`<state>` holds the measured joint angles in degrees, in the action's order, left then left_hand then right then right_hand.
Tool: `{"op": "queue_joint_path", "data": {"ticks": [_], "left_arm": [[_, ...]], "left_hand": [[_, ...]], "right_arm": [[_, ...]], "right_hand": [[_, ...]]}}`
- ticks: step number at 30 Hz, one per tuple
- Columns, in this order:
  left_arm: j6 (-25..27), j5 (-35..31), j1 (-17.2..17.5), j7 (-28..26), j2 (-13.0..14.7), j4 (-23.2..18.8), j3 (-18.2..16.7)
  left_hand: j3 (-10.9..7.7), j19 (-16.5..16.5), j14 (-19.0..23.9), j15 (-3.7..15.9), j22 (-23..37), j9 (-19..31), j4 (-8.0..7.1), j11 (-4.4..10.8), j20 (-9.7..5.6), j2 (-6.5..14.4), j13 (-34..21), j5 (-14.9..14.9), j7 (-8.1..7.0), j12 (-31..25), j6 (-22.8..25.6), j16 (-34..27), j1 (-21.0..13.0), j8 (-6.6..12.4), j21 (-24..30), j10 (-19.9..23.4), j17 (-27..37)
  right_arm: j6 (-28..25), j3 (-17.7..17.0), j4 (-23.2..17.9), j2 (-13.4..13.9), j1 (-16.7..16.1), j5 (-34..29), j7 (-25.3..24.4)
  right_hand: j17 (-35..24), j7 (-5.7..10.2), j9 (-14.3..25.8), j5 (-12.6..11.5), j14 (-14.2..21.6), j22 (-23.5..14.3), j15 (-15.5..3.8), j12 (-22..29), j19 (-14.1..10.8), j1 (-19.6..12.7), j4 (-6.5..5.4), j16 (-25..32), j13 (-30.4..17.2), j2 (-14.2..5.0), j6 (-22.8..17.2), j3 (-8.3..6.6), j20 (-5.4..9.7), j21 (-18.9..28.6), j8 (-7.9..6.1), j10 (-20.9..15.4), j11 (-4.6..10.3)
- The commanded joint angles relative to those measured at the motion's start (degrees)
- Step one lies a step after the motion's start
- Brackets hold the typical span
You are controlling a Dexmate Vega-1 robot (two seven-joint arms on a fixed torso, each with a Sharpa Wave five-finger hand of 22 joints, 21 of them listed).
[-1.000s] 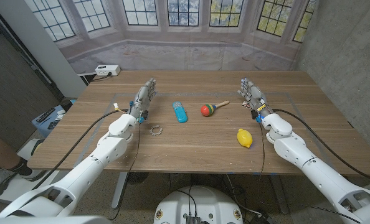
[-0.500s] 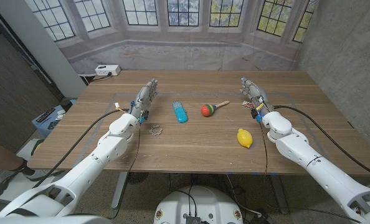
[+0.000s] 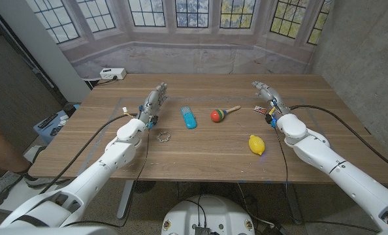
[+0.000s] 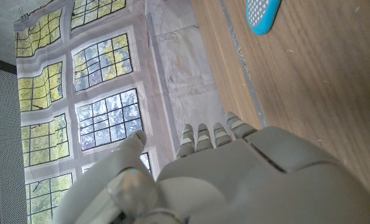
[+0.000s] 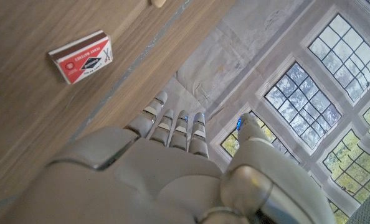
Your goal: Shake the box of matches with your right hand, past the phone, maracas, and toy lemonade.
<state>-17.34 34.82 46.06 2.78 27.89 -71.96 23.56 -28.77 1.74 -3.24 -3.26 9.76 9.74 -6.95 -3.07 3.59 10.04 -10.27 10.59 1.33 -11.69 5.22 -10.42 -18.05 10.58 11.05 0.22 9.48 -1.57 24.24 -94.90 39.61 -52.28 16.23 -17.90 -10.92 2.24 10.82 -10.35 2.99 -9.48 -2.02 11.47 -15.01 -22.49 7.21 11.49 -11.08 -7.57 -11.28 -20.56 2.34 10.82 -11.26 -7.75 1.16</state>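
bare wood around matchbox (image 5: pixel 81 56), right robot hand (image 3: pixel 266 96) just beside, lemon (image 3: pixel 257 144) nearer the robot

In the head view the right hand (image 3: pixel 267 98) is just beside the box of matches (image 3: pixel 260 109), leaving it in view. The phone (image 4: pixel 261 14) is cut off by the left wrist picture's edge. The small metallic object (image 3: pixel 163 136) on the desk (image 3: pixel 200 147) is too small to identify.
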Motion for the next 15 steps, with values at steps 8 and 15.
{"op": "queue_joint_path", "data": {"ticks": [8, 15], "left_arm": [[-1.2, 0.2, -0.7, 0.1, -1.5, 2.0, 0.1], [-1.9, 0.4, -1.3, 0.1, -2.3, 2.6, 0.0]], "left_hand": [[-0.74, 0.5, 0.7, -0.42, 0.3, 0.2, 0.18, -0.20, 0.39, -0.1, -0.2, 0.1, 0.07, -0.6, 1.0, 0.0, -0.8, 0.24, 0.4, 0.8, 0.2], [-1.09, 1.0, 1.4, -0.74, 0.3, 0.2, 0.39, -0.21, 0.63, -0.1, -0.2, 0.0, 0.07, -0.7, 1.6, -0.2, -0.8, 0.30, 0.6, 1.5, 0.2]], "right_arm": [[-15.9, 3.2, -8.1, 4.5, 2.3, -10.9, -2.7], [-21.8, 6.1, -9.7, 5.5, 4.8, -16.0, -2.0]], "right_hand": [[0.1, -0.85, 0.2, 0.3, -0.8, -0.2, 0.49, -0.5, 0.7, -1.9, 1.75, -0.5, -0.4, 1.58, -1.4, 0.01, -0.44, -0.2, -0.78, 1.8, -0.58], [0.0, -1.52, 0.3, 0.3, -1.6, -0.2, 1.94, -0.8, 1.2, -2.8, 2.14, -0.6, -0.4, 2.02, -2.2, 0.03, -1.53, -0.2, -0.93, 3.5, -1.34]]}}
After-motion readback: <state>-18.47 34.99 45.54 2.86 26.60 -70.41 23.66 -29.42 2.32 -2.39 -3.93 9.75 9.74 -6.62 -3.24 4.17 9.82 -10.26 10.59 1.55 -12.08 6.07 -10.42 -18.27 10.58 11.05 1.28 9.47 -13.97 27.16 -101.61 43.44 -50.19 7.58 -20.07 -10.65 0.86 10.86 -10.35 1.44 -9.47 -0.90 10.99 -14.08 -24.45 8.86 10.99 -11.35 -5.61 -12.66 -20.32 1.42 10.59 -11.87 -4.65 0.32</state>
